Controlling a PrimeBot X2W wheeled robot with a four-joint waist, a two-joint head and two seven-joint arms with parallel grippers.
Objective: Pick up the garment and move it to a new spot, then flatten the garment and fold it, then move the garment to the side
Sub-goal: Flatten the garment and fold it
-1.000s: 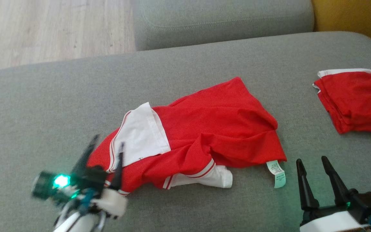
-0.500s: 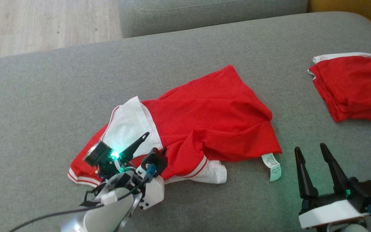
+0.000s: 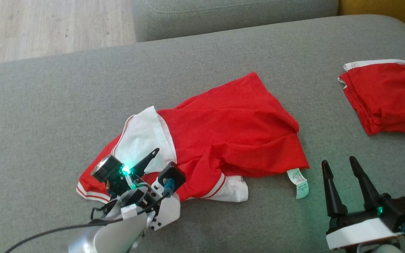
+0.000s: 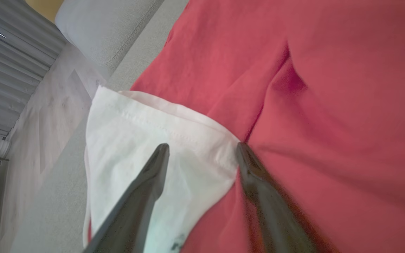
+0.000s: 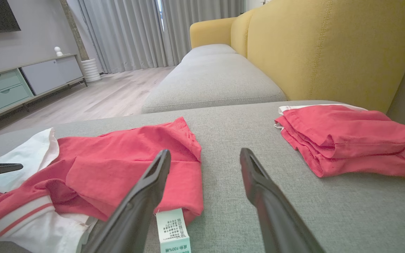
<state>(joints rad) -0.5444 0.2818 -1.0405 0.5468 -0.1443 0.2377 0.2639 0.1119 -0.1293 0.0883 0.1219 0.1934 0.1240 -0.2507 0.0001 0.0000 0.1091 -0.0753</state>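
Garment [image 3: 230, 133] on the sofa [image 3: 47, 105]: my left jaws, swung over its white panel [image 4: 146, 140] a second ago, now hover open astride it, pickup pending; right jaws wait open.

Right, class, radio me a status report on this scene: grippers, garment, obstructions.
Left gripper open over white panel. Right gripper open, clear of cloth. Garment crumpled, not folded. Folded pile far right, apart.

grey cushion [image 3: 47, 105] | folded red pile [image 3: 389, 102] on it | wood floor [image 3: 47, 28] | yellow backrest [image 5: 329, 45]
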